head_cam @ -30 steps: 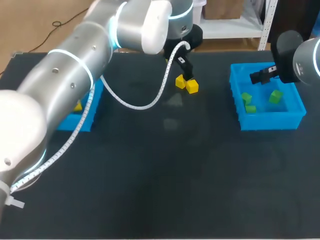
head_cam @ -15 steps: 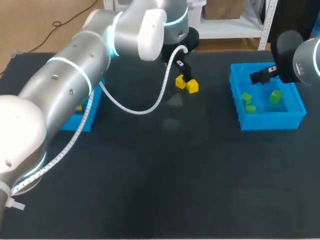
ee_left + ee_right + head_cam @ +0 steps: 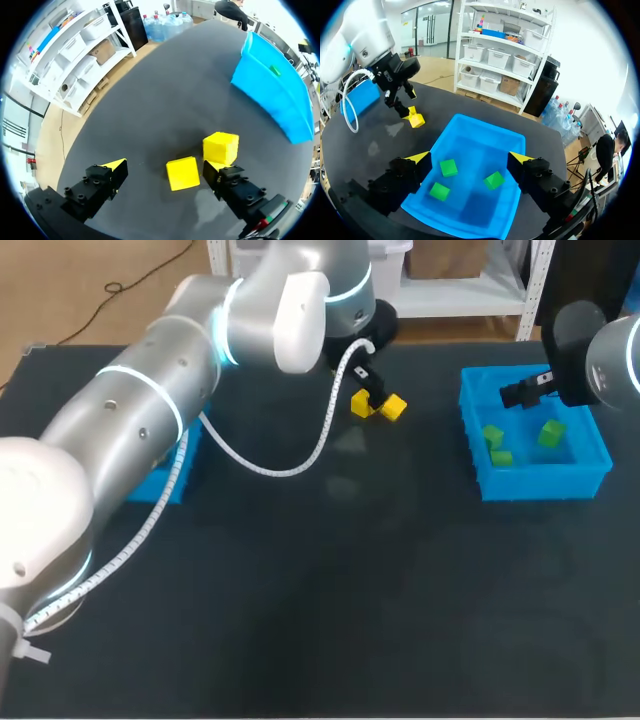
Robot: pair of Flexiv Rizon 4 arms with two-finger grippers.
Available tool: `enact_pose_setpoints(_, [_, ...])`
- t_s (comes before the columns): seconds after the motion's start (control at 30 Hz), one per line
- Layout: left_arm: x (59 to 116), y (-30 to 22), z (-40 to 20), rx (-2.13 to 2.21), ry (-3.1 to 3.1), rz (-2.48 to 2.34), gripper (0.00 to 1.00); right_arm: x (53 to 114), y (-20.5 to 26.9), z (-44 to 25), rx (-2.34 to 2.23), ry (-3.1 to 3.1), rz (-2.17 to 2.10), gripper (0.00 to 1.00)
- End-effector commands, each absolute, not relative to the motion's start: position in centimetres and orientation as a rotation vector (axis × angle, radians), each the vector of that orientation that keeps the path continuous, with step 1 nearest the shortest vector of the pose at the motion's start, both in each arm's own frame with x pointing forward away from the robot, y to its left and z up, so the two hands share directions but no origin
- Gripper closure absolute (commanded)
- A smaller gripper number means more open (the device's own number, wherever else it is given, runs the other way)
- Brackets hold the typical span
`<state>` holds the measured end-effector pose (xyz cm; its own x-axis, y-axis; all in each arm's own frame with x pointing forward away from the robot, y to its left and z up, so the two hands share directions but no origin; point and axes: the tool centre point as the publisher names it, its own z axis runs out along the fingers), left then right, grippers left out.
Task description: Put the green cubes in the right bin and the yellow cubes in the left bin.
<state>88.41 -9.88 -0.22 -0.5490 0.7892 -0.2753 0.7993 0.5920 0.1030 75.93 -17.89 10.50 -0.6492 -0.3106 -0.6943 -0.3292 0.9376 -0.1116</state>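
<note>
Two yellow cubes lie on the black table: one (image 3: 360, 405) (image 3: 182, 173) sits between the open fingers of my left gripper (image 3: 373, 395) (image 3: 165, 167), nearer one finger. The other yellow cube (image 3: 393, 407) (image 3: 220, 148) rests just ahead of that same finger, close against its tip. Three green cubes (image 3: 493, 435) (image 3: 501, 457) (image 3: 551, 433) lie in the right bin (image 3: 590, 475) (image 3: 485, 122). My right gripper (image 3: 515, 394) (image 3: 470, 158) hangs open above that bin, holding nothing. My left arm hides most of the left bin (image 3: 165, 485).
The right wrist view shows the left gripper (image 3: 395, 102) at the yellow cubes (image 3: 415, 119) and the left bin (image 3: 362, 97) beyond. The right bin's wall (image 3: 272, 85) stands ahead of the left gripper, past the cubes.
My left gripper has come down slightly, and the right-hand yellow cube has slid a little to the right, away from the other. The right arm has kept still.
</note>
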Motion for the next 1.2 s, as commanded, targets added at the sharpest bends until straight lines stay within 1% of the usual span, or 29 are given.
enact_pose_setpoints(0.03, [89.7,-10.7,-0.6,1.438,2.837,0.202,0.69,75.9,-17.9,10.3,-0.447,2.311,0.032,0.00])
enact_pose_setpoints(0.07, [89.7,-10.8,-0.5,1.440,2.835,0.201,0.91,75.9,-17.9,10.3,-0.447,2.311,0.032,0.00])
enact_pose_setpoints(0.1, [89.7,-10.8,-0.5,1.446,2.830,0.204,1.00,75.9,-17.9,10.3,-0.447,2.311,0.032,0.00])
enact_pose_setpoints(0.47, [88.7,-10.0,1.2,1.512,2.788,0.243,1.00,75.9,-17.9,10.3,-0.447,2.311,0.032,0.00])
enact_pose_setpoints(0.73, [88.7,-9.0,2.1,1.498,2.755,0.270,1.00,75.9,-17.9,10.3,-0.447,2.311,0.032,0.00])
enact_pose_setpoints(0.83, [89.0,-8.0,3.4,1.436,2.748,0.269,1.00,75.9,-17.9,10.3,-0.447,2.311,0.032,0.00])
enact_pose_setpoints(1.07, [89.8,-2.8,7.2,1.253,2.739,0.305,1.00,75.9,-17.9,10.3,-0.447,2.311,0.032,0.00])
enact_pose_setpoints(1.2, [89.5,2.3,9.4,1.087,2.748,0.361,1.00,75.9,-17.9,10.3,-0.447,2.311,0.032,0.00])
